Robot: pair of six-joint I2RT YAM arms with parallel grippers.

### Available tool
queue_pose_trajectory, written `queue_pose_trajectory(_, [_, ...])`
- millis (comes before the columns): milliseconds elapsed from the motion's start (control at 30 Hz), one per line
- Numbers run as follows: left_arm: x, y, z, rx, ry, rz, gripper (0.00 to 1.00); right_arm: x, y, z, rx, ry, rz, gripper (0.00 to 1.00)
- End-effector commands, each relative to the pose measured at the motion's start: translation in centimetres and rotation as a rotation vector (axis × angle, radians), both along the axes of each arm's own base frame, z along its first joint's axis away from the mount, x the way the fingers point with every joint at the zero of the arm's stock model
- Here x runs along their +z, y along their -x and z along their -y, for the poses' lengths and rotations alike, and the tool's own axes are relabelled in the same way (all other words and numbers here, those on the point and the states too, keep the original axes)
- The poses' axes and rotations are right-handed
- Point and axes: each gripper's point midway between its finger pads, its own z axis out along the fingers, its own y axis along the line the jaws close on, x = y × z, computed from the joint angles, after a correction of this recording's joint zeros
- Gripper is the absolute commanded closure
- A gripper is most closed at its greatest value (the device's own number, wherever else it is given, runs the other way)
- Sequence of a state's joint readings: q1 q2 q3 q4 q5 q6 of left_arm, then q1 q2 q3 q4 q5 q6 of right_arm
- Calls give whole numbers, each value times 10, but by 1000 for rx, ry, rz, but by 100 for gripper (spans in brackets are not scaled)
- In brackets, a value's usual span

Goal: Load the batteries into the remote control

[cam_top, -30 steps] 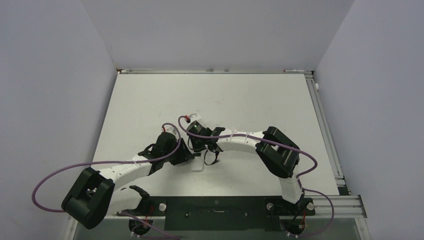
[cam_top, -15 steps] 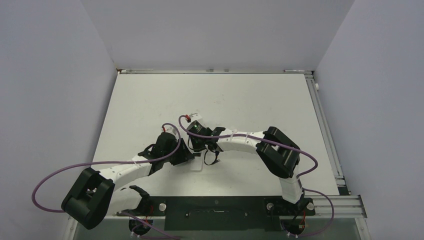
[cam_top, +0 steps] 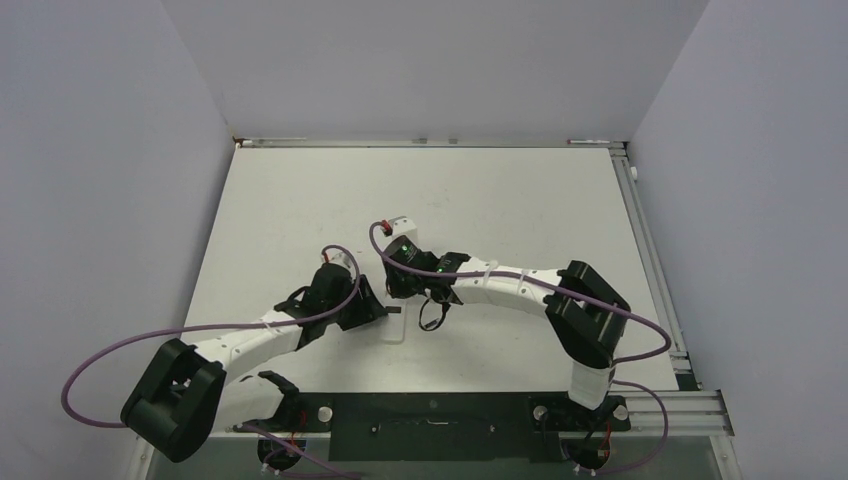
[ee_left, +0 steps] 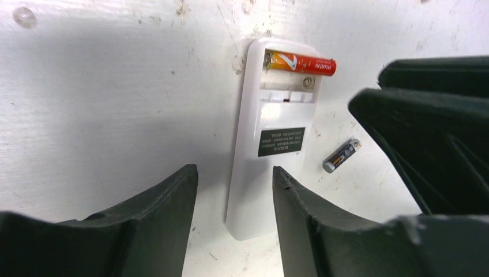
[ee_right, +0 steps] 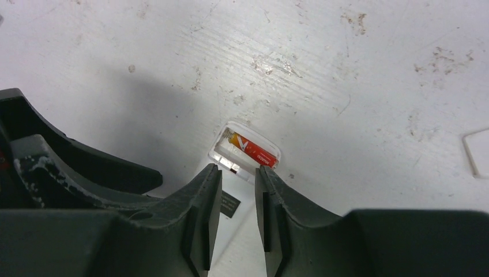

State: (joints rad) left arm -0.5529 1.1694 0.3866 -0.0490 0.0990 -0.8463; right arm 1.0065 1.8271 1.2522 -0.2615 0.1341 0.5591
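The remote control (ee_left: pixel 271 115) lies back up on the table, its battery recess open at the far end. A reddish-orange battery (ee_left: pixel 300 62) rests across that recess, one end poking past the right rim. The dark battery (ee_left: pixel 341 156) with a pale end lies loose on the table, just right of the remote. My left gripper (ee_left: pixel 233 171) is open and straddles the remote's near end, with table showing beside its left finger. My right gripper (ee_right: pixel 237 170) hovers above the remote (ee_right: pixel 242 190) with a narrow empty gap between its pads, just short of the orange battery (ee_right: pixel 252 150).
The right gripper's dark body (ee_left: pixel 427 115) looms close beside the remote in the left wrist view. A thin white flat piece (ee_right: pixel 476 151) lies on the table at the right. Purple cables (cam_top: pixel 230 325) loop over both arms. Walls enclose the scuffed white table (cam_top: pixel 520 200).
My right gripper's jaws have parted from shut to a narrow gap, and its wrist has moved slightly towards the far side while the elbow swung right. The left arm has stayed put.
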Motion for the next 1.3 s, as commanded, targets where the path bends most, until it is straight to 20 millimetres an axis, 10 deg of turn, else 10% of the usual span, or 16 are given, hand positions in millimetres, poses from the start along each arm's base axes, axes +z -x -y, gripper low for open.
queue_pose_trajectory(0, [20,-23,-2,26,-19,66,50,25,-10,16,-52,-15,76,70])
queue_pose_trajectory(1267, [20,-80,26,9,233,64,66,6,-5,46,-80,-98,-1,72])
